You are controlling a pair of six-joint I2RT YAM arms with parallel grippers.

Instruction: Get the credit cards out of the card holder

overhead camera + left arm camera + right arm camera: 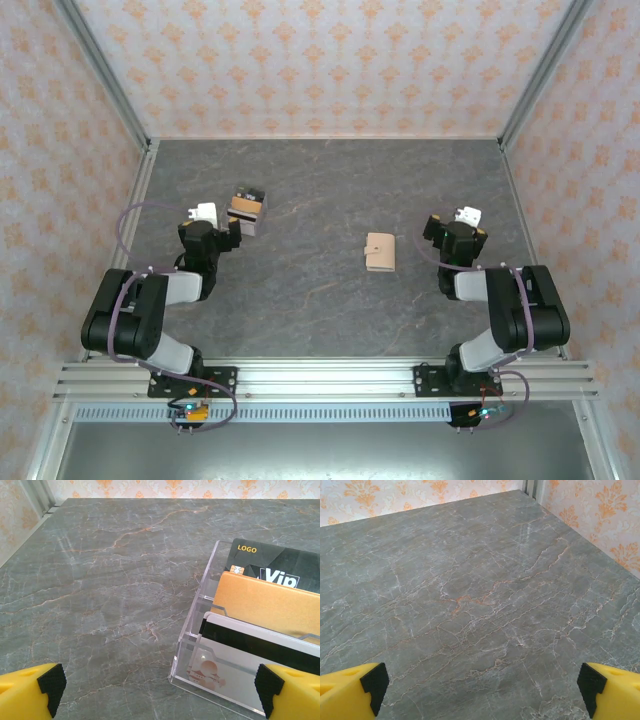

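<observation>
Left wrist | 3 credit cards (265, 600) upright in clear stand (196, 615) | card holder (380, 252) mid-table, apart | left gripper (159, 689), right gripper (480, 687) wide

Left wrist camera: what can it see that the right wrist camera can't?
The left wrist view has a clear stand holding three cards: a black card at the back, an orange card in the middle and a white card in front. Both wrist views have a wallpapered side wall and a metal corner post. Both have the grey marbled table and yellow fingers set wide apart, the left gripper and the right gripper.
</observation>
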